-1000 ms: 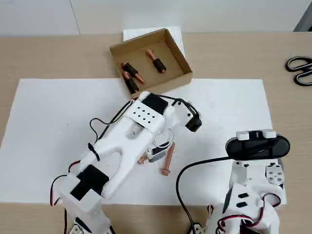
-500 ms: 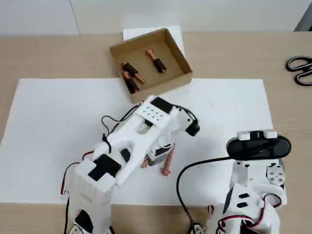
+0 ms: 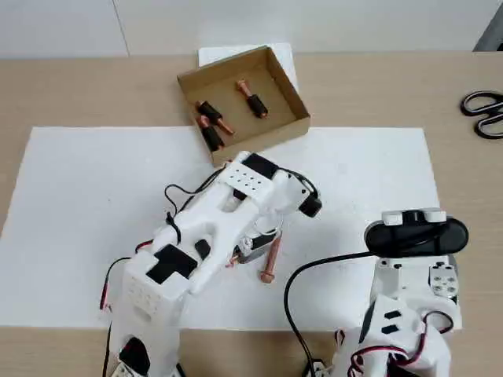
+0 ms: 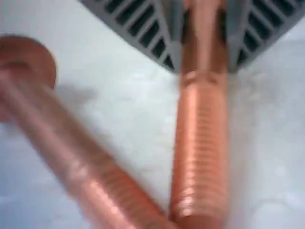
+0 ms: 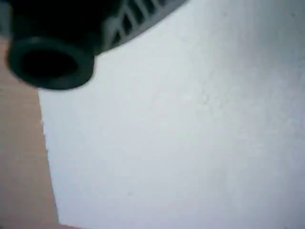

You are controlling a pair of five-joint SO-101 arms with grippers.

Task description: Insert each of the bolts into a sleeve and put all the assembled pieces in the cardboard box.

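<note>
The left gripper (image 4: 202,59) is closed on a bolt (image 4: 200,152); the right gripper (image 5: 81,28) seems to hold a black sleeve (image 5: 50,62).

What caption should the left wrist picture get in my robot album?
Left pincer clamps one copper bolt; a second bolt lies alongside on white paper.

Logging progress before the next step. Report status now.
Left gripper shut on bolt, down at the paper. Right gripper shut on sleeve. Second bolt lies loose right beside the held one. Three assembled pieces in cardboard box.
</note>
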